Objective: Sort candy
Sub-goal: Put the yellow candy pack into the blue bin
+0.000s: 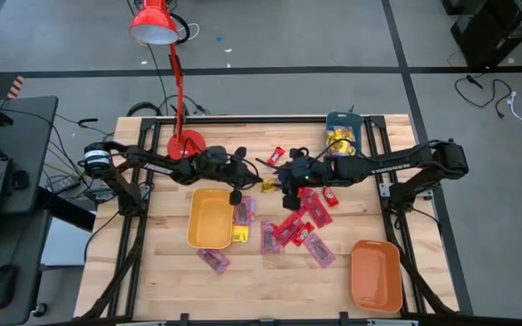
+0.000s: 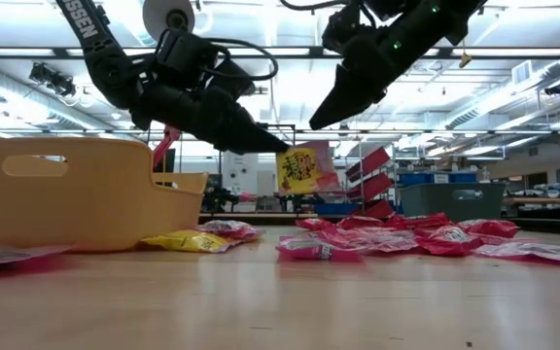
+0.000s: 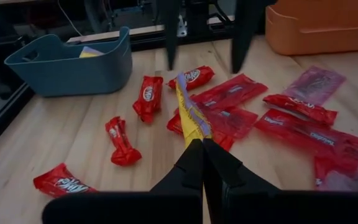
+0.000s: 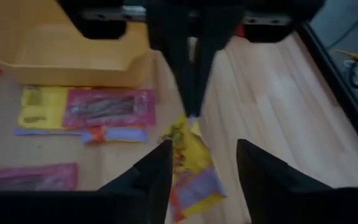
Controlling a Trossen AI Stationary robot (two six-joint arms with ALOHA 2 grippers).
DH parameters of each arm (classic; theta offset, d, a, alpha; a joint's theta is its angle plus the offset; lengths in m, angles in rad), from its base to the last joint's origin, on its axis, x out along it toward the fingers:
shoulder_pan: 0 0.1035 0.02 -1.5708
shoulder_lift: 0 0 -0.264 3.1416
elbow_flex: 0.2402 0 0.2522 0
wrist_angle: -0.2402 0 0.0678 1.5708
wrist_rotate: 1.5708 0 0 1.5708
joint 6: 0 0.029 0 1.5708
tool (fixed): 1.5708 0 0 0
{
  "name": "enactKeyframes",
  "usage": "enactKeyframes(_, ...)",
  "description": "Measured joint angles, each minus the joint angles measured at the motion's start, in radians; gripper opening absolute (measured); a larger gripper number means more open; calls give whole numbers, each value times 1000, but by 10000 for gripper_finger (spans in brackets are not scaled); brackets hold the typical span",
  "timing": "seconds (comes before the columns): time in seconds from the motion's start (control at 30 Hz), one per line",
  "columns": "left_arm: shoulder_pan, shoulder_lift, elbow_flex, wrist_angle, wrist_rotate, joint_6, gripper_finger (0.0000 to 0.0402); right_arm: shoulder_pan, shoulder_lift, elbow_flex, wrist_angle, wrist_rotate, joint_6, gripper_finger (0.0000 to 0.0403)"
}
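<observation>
Your left gripper [image 2: 278, 148] is pressed together on one edge of a yellow flat candy packet with dark print [image 2: 301, 168], and it holds that packet clear of the light wooden slatted tabletop [image 1: 270, 281], just off the far corner of the yellow plastic tray [image 1: 208, 217] on the side facing the right arm. In the left wrist view the two dark fingers [image 3: 194, 163] meet with no gap and the yellow packet [image 3: 192, 117] stands edge-on out of their tips. Your right gripper [image 4: 199, 155] hangs just beyond the held packet from the yellow tray, its fingers spread with a clear gap and touching nothing; in its own wrist view the yellow packet [image 4: 190, 163] shows between and under them, with the left gripper's closed tips above it. Beside the yellow tray, against the side facing the right arm, a pinkish-purple packet [image 4: 109, 107] lies flat, with a second yellow packet [image 4: 36, 104] touching it. A lone pinkish-purple packet [image 1: 212, 260] sits at the tray's near corner. The main scatter of red-wrapped and pinkish candies [image 1: 299, 226] lies near the tray, farther toward the right arm. A few small red-wrapped sweets [image 3: 120, 140] lie apart, between that scatter and the teal plastic tub [image 1: 341, 134] at the far edge. The orange plastic tray [image 1: 375, 274] stands well apart from the yellow tray, at the near right corner.
</observation>
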Motion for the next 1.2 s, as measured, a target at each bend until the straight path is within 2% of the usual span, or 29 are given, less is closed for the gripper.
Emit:
enactKeyframes(0.23,-27,0,0,53,0,5,0,-4,10,0,1,0,-23,200)
enactKeyframes(0.43,-33,-1,0,91,0,1,0,-4,50,0,-25,-36,-25,200)
enactKeyframes(1.0,-33,-1,0,51,-1,0,0,-27,44,0,-22,-74,-15,131)
enactKeyframes(1.1,-33,-1,0,48,-4,0,0,-30,44,0,-23,-83,-15,103)
enactKeyframes(1.2,-33,-1,0,37,-38,-1,1,-30,44,0,-23,-103,-16,58)
